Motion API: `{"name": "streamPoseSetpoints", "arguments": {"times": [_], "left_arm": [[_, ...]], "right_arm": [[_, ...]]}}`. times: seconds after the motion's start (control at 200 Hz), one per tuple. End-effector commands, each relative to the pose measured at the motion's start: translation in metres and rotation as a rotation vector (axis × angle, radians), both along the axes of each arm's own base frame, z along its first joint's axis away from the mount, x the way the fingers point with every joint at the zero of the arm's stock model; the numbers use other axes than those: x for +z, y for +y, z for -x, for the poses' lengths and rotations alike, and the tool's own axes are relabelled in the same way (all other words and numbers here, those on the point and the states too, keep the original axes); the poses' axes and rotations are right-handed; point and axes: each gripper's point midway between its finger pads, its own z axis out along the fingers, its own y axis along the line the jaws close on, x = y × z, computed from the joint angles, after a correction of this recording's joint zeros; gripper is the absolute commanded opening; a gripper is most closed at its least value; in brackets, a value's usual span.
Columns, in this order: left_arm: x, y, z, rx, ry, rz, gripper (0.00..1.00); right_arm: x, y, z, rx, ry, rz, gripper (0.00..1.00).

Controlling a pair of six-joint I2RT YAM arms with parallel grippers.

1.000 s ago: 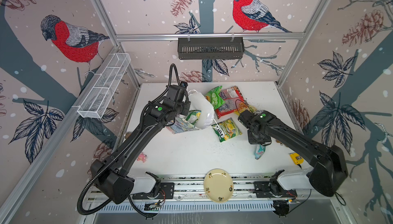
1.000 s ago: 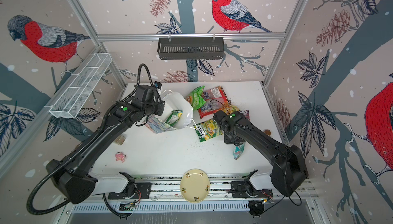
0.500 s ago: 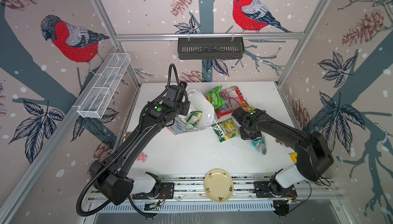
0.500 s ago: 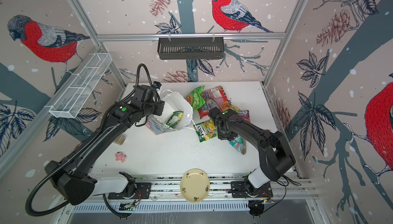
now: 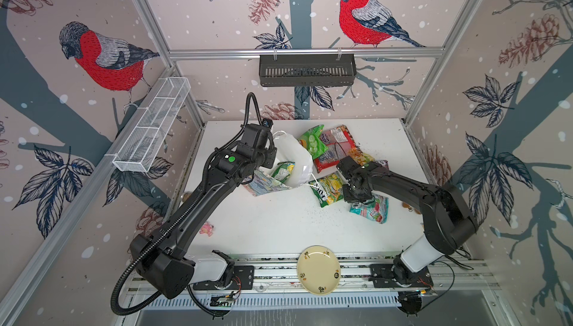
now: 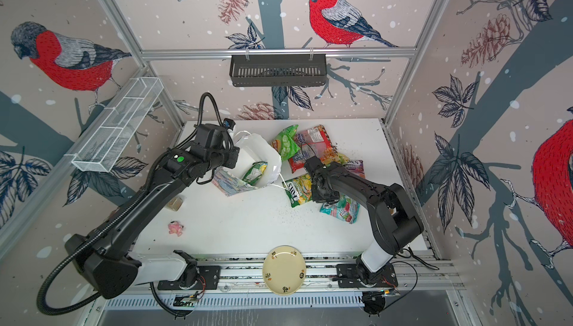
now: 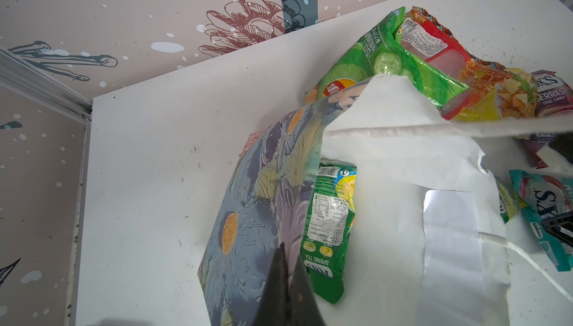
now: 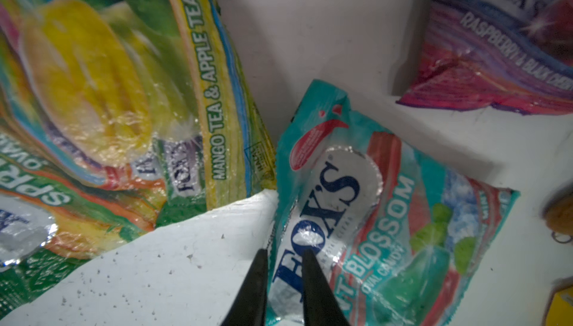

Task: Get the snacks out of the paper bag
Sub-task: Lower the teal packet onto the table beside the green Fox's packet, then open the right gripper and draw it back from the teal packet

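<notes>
Teal packet (image 5: pixel 370 209) just dropped near the paper bag (image 5: pixel 294 157) — right gripper (image 8: pixel 283 253) jaws parting, left gripper (image 7: pixel 282 256) pinching the bag's edge — one green FOX'S (image 7: pixel 330 231) still inside.

The small blue-lilac floral paper gift bag (image 5: pixel 264 185) slumps crumpled at the white bench's (image 5: pixel 279 231) back left, its white mouth gaping. One green FOX'S plastic packet (image 5: pixel 282 171) lies inside. A second green FOX'S packet (image 5: pixel 330 188) lies flat just outside the mouth, with the teal FOX'S packet (image 5: pixel 370 210) just beside it. Behind them the cucumber-slice green packet (image 5: pixel 313 142), large red packet (image 5: pixel 331 149), yellow packet (image 5: pixel 361 156) and purple packet (image 6: pixel 354 166) overlap.
</notes>
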Motion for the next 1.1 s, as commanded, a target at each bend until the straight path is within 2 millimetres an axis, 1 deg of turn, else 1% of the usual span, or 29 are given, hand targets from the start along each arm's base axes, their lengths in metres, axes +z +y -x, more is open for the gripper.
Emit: {"name": "streamPoseSetpoints", "arguments": {"times": [0.0, 0.1, 0.17, 0.24, 0.315, 0.435, 0.505, 0.555, 0.57, 0.59, 0.685, 0.73, 0.795, 0.835, 0.876, 0.961, 1.041, 1.096], "left_arm": [[0.009, 0.002, -0.004, 0.013, -0.037, 0.001, 0.0], [0.008, 0.003, -0.005, 0.013, -0.038, -0.003, 0.0], [0.007, 0.004, -0.005, 0.013, -0.044, -0.007, 0.0], [0.004, 0.005, -0.006, 0.012, -0.047, -0.021, 0.0], [0.002, 0.006, -0.006, 0.013, -0.051, -0.032, 0.0], [0.001, 0.006, -0.005, 0.009, -0.056, -0.026, 0.0], [0.002, 0.002, -0.003, -0.019, -0.068, -0.014, 0.0], [0.002, 0.0, -0.002, -0.035, -0.084, -0.008, 0.0], [0.001, 0.0, -0.002, -0.035, -0.088, -0.005, 0.0], [0.001, 0.001, -0.001, -0.034, -0.092, -0.005, 0.0], [0.002, -0.002, 0.001, -0.055, -0.113, 0.007, 0.0], [0.006, -0.006, 0.004, -0.09, -0.134, 0.02, 0.0], [0.01, -0.012, 0.008, -0.13, -0.166, 0.037, 0.0], [0.015, -0.015, 0.011, -0.148, -0.196, 0.051, 0.0], [0.017, -0.017, 0.014, -0.17, -0.215, 0.063, 0.0], [0.024, -0.023, 0.023, -0.23, -0.258, 0.088, 0.0], [0.021, -0.028, 0.031, -0.29, -0.281, 0.095, 0.0], [0.017, -0.031, 0.035, -0.317, -0.281, 0.101, 0.0]], "right_arm": [[0.005, 0.004, -0.003, 0.008, -0.017, -0.032, 0.25], [0.01, 0.004, -0.004, 0.009, -0.034, -0.05, 0.27], [0.016, 0.005, -0.006, 0.008, -0.05, -0.068, 0.31], [0.028, 0.01, -0.009, 0.003, -0.088, -0.113, 0.35], [0.049, 0.018, -0.016, -0.002, -0.155, -0.191, 0.38], [0.094, 0.023, -0.029, -0.023, -0.285, -0.294, 0.44], [0.127, 0.024, -0.036, -0.034, -0.376, -0.349, 0.44], [0.149, 0.029, -0.039, -0.026, -0.436, -0.405, 0.45], [0.163, 0.03, -0.038, -0.022, -0.474, -0.434, 0.45], [0.173, 0.032, -0.039, -0.019, -0.501, -0.463, 0.45], [0.222, 0.058, -0.036, 0.038, -0.629, -0.685, 0.44], [0.236, 0.067, -0.034, 0.045, -0.667, -0.792, 0.44], [0.243, 0.08, -0.031, 0.049, -0.679, -0.917, 0.44], [0.239, 0.087, -0.031, 0.045, -0.669, -0.958, 0.44], [0.233, 0.091, -0.033, 0.037, -0.663, -0.964, 0.44], [0.211, 0.091, -0.04, -0.019, -0.644, -0.902, 0.44], [0.188, 0.084, -0.048, -0.072, -0.621, -0.822, 0.44], [0.177, 0.086, -0.051, -0.07, -0.599, -0.794, 0.44]]}}
